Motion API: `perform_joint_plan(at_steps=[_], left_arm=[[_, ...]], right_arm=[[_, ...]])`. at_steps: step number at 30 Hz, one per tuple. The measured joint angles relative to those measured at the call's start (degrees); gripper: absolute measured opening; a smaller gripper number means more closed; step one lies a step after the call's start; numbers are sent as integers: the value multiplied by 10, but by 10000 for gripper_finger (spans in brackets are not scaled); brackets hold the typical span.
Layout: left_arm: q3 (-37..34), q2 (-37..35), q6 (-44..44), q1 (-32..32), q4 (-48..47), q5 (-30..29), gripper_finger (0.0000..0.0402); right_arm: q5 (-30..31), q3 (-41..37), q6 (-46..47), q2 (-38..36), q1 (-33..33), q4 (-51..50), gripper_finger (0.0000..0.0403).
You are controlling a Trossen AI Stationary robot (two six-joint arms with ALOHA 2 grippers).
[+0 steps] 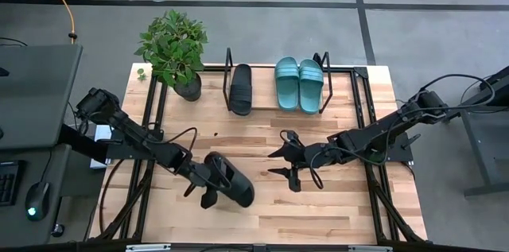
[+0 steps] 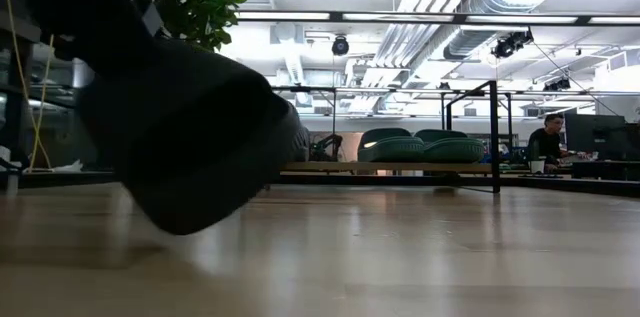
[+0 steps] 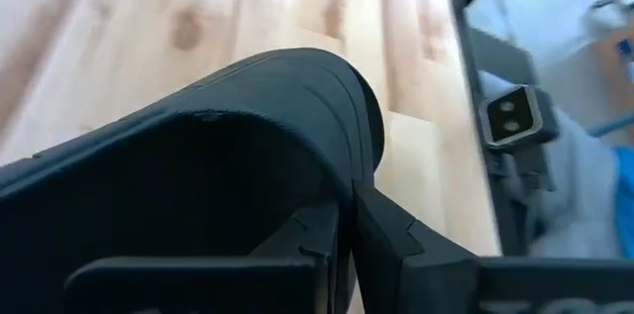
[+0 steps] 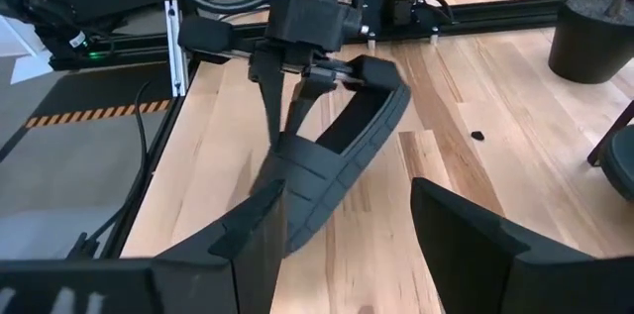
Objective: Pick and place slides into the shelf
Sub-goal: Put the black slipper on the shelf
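High view. Shelf [image 1: 342, 110] stands at the far side of the bench [image 1: 374, 212], beside a potted plant [image 1: 175, 49]. On its board: one black slide [image 1: 241, 88] toward the plant end, then two teal slides [image 1: 299, 83] side by side, touching. Room is left on the board for one more, seemingly between the black slide and the teal pair. So three of four are placed, as I judge it. The fourth slide [image 1: 229, 179] is at the near-left of the bench, in the left pincer [image 1: 208, 182], which is closed on it; cannot tell from here whether it rests on the wood or is lifted. Right pincer [image 1: 288, 160] hovers mid-bench, fingers spread wide, holding nothing, pointed toward the fourth slide but apart from it.

Low view. The fourth slide fills the left foreground, tilted, its lowest edge seemingly just clear of the bench. Beyond it, the shelf with the teal slides on the board; the shelved black slide is largely hidden behind the foreground slide. A person sits far off in the room.

Left wrist view. Pincer fingers nearly together, pinching the black slide's edge; bench wood shows beyond.

Right wrist view. Own fingers wide and empty. Ahead, the left pincer grips the fourth slide by its strap's edge, toe hanging down.

Remaining, by my reading: carry this last slide to the shelf and set it down.
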Motion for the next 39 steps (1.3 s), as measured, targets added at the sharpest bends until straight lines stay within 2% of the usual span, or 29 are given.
perform_joint_plan(at_steps=[8,27,32,39], left_arm=[[47,0,9,0,-91,-70,8],[148,0,87,-1,-163,-209,11],[181,0,110,-1,-219,-281,4],[215,0,169,0,-241,-317,14]], right_arm=[[15,0,-22,0,18,5,206],[6,0,43,0,33,51,206],[6,-1,41,3,31,67,206],[10,-1,38,15,0,84,206]])
